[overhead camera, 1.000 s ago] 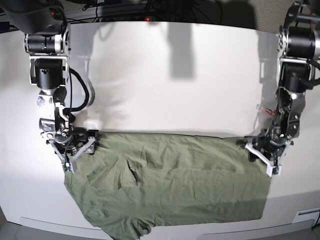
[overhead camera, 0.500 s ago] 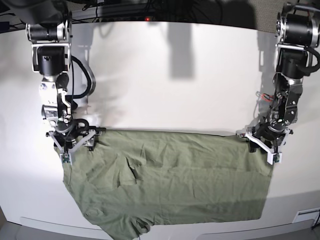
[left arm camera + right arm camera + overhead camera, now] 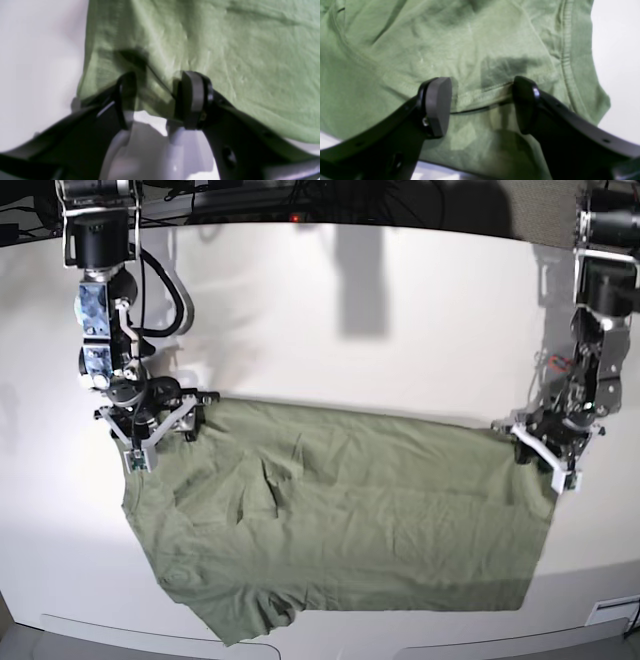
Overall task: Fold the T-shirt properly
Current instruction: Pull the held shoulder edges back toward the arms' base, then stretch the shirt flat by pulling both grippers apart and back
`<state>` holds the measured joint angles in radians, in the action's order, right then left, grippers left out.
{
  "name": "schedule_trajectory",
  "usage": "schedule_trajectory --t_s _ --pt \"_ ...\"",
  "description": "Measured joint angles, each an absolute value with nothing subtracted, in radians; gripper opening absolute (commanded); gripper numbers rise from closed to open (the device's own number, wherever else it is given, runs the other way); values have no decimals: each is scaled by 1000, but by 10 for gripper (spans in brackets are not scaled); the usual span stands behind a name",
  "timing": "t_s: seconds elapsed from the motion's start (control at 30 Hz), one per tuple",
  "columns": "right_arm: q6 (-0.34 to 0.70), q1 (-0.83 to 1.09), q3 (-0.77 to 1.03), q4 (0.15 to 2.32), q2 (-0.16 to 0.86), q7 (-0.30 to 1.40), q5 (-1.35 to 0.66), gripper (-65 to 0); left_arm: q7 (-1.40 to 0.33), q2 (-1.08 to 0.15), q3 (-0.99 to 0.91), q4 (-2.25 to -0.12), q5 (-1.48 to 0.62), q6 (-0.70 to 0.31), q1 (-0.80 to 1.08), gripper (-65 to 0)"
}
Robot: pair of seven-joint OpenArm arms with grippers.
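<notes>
The sage-green T-shirt (image 3: 340, 520) lies spread and wrinkled on the white table (image 3: 350, 330). My right gripper (image 3: 158, 428) sits at the shirt's far left corner in the base view. In the right wrist view its jaws (image 3: 481, 105) stand wide apart over a stitched hem, with the shirt (image 3: 445, 37) rumpled beneath. My left gripper (image 3: 540, 450) sits at the shirt's far right corner. In the left wrist view its jaws (image 3: 160, 95) stand narrower but apart, with the edge of the shirt (image 3: 225, 50) lying between them.
The shirt's near left corner (image 3: 240, 635) hangs by the table's front edge. Both arm columns stand at the table's far corners, with a black cable loop (image 3: 175, 290) beside the one on the base view's left. Bare table lies beyond the shirt's far edge.
Both grippers have moved toward the far side of the table. The shirt's far edge went with them, so the cloth shifted away from the front edge and lies flatter.
</notes>
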<state>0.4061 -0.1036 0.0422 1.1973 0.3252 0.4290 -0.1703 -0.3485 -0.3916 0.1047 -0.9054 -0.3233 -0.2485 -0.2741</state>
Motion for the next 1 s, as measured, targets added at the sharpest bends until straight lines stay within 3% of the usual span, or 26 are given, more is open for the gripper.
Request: schedule_trajectory --t_s 0.3,0.57,1.0 --pt "409 38 43 1309 366 432 -235 -260 -367 -432 78 -1187 -322 -221 -17 -371" --pt "406 207 54 1437 394 424 -237 -260 -416 -429 -57 -1351 -335 -238 181 -371" --pt "421 445 205 1561 396 420 -269 -260 -419 -382 -106 -1536 -340 -229 407 -371"
